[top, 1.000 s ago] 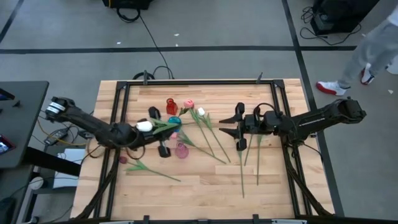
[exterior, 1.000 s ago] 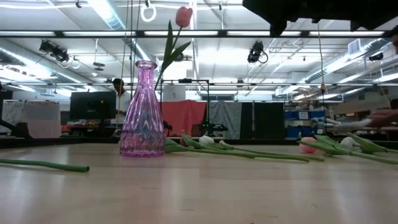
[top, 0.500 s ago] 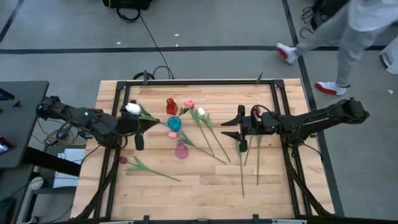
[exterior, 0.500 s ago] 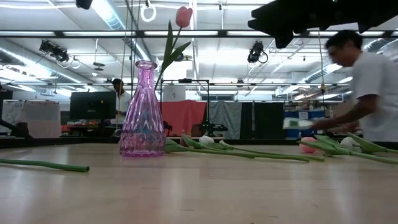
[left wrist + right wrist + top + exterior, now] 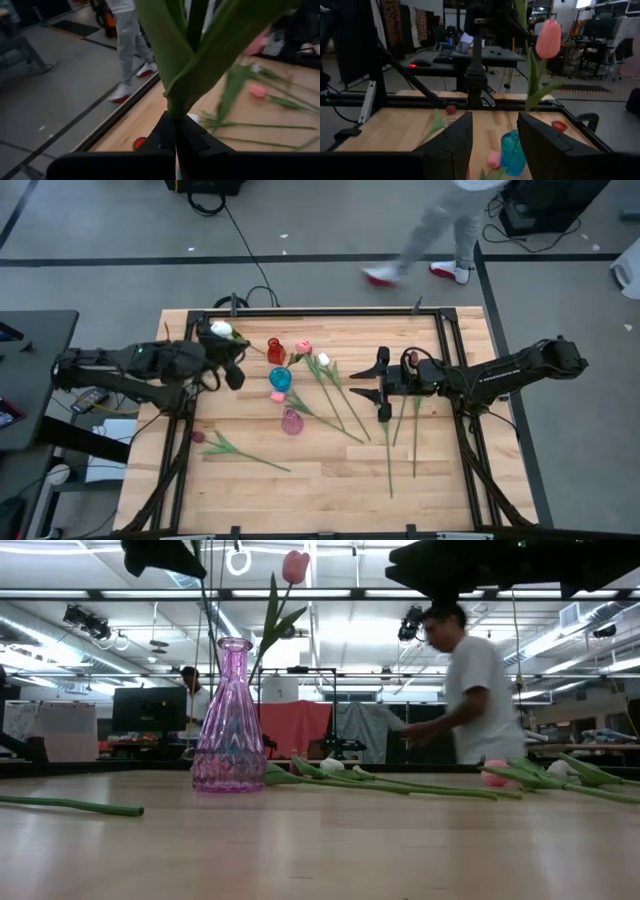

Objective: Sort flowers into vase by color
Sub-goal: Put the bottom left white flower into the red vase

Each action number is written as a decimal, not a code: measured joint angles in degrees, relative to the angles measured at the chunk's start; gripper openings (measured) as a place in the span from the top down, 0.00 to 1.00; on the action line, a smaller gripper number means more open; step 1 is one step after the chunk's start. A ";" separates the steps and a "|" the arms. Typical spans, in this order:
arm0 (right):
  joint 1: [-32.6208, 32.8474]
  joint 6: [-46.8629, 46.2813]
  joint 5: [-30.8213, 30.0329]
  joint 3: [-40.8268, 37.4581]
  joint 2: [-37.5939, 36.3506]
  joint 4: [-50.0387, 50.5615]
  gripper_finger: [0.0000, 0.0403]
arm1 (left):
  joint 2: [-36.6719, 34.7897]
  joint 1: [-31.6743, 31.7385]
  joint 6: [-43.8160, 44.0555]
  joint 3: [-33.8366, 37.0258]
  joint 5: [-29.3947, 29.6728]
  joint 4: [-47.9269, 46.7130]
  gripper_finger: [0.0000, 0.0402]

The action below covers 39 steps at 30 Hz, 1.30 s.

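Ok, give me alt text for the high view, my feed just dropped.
Seen from above, the left tool is shut on a white-headed artificial tulip near the wooden table's left rear corner. The right tool hangs open over loose green-stemmed tulips; small red, blue and pink glass vases stand mid-table.

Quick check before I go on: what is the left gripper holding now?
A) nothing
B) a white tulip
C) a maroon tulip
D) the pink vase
B. The left gripper is shut on a green stem whose white tulip head shows beside it in the high view.
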<state>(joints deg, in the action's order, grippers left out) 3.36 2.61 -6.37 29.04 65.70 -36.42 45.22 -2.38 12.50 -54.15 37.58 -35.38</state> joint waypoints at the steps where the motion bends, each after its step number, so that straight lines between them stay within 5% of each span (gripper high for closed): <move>1: -0.17 0.00 0.02 0.00 0.09 0.31 0.59 | 0.29 1.87 -0.70 0.00 -1.32 0.43 1.00; 11: -0.57 -0.01 0.46 0.00 1.46 -0.03 0.59 | 4.59 15.75 -7.84 0.04 -12.84 6.49 1.00; 20: -0.55 0.13 0.48 0.00 1.45 0.19 0.59 | 11.66 22.20 -10.25 0.07 -20.35 10.65 1.00; 33: -0.55 -0.04 0.50 0.00 1.45 0.19 0.59 | 17.76 25.74 -7.81 0.07 -21.55 4.17 0.97; 39: -0.55 -0.04 0.50 0.00 1.43 0.17 0.59 | 18.81 25.70 -7.77 0.07 -21.50 4.32 0.85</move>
<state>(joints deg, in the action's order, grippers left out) 2.81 2.57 -5.87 29.04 67.13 -36.25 64.03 23.31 4.73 -54.08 16.08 -31.06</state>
